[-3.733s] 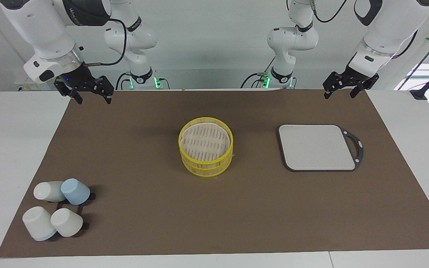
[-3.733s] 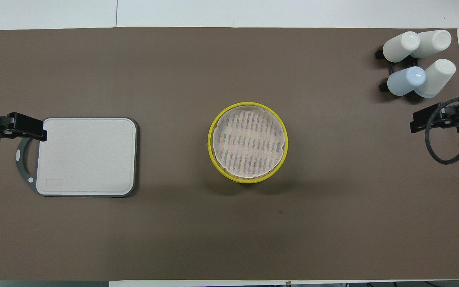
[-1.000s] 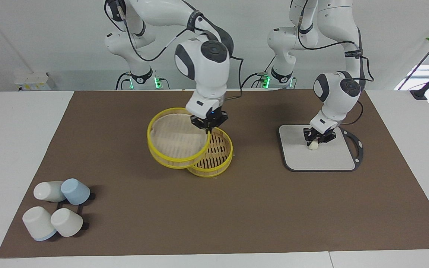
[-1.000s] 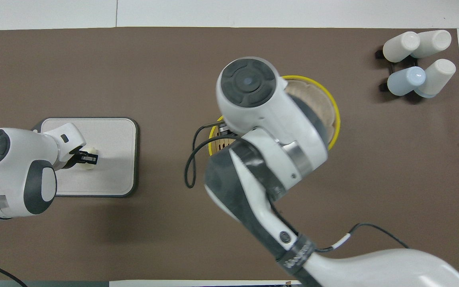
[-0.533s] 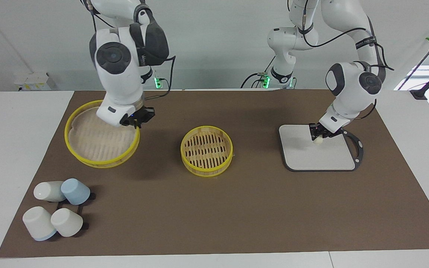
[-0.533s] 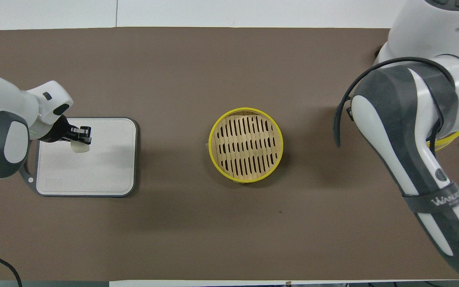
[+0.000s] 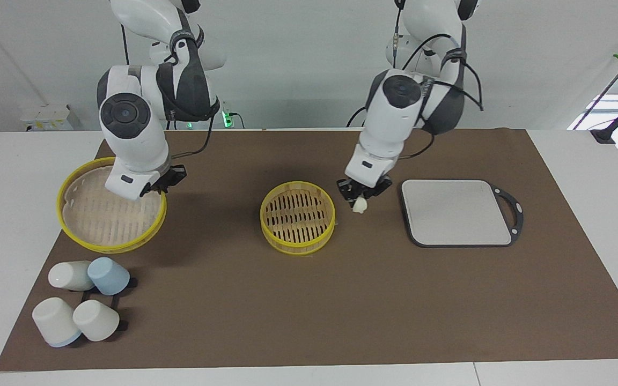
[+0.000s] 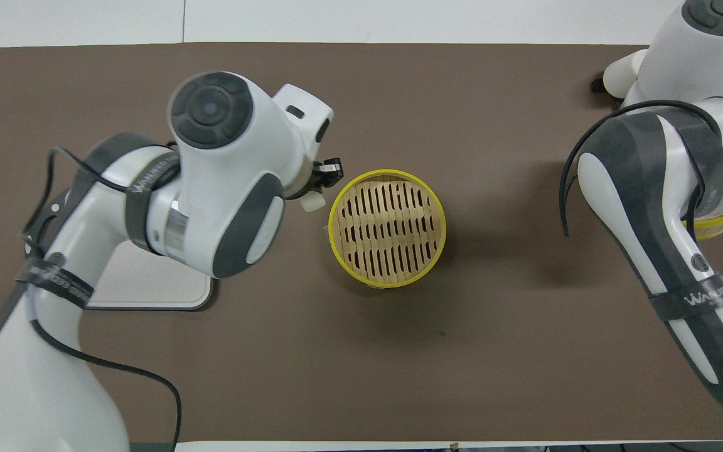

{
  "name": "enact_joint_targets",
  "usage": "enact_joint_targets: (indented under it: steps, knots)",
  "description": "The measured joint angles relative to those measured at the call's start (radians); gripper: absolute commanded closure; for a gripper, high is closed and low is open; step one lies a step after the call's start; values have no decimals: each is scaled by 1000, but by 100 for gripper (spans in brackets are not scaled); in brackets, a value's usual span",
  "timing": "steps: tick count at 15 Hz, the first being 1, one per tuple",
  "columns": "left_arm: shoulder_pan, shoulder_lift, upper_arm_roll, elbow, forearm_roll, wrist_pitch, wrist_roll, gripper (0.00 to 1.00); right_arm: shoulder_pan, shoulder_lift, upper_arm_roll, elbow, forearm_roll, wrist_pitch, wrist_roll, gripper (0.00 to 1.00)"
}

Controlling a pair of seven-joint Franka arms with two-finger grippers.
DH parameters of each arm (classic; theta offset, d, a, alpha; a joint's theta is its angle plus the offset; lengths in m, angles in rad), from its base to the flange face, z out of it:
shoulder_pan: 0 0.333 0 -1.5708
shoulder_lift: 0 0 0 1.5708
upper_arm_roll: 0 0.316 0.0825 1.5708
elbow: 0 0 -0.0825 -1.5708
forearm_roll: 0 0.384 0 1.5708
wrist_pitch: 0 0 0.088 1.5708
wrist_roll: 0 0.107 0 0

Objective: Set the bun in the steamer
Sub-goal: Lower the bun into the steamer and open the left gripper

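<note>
Left gripper [image 7: 361, 194]: jaws clenched on the bun [image 7: 359, 206], which hangs from the fingertips, in the air over the mat between the grey board [image 7: 456, 212] and the open steamer tier [image 7: 298, 217], just beside its rim.

Right gripper [image 7: 161, 183]: grasping the rim of the lined steamer tier [image 7: 111, 212] at the right arm's end, near the cups [image 7: 85, 300].

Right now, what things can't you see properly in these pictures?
- Grey board: overhead view, mostly under the left arm.
- Cups: overhead view, nearly all covered by the right arm.
- Lifted steamer tier: overhead view, only a rim sliver shows.
- Right gripper: overhead view, fingertips hidden by its wrist.
</note>
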Motion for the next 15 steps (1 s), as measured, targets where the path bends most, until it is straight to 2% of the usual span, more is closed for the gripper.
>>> enact_joint_targets:
  steps: [3,5,7,8,10,11,15]
  knots:
    - [-112,72,3,-50,10,127,-85,74,1,-13,2,-16,-3,5,0,100]
    - [-151,123,5,-87,32,212,-116,73,1,-16,2,-20,-3,6,0,100]
    - [-164,150,6,-124,42,277,-124,68,2,-16,2,-21,-3,8,0,100]
    - [-168,147,9,-130,45,290,-124,57,2,-16,2,-22,-3,8,0,100]
    - [-170,145,9,-137,45,297,-130,11,2,-16,2,-23,-3,9,0,100]
    - [-170,145,8,-138,45,301,-138,0,2,-16,2,-23,-3,9,0,100]
    - [-170,143,11,-140,45,299,-156,0,3,-16,3,-25,-3,9,0,100]
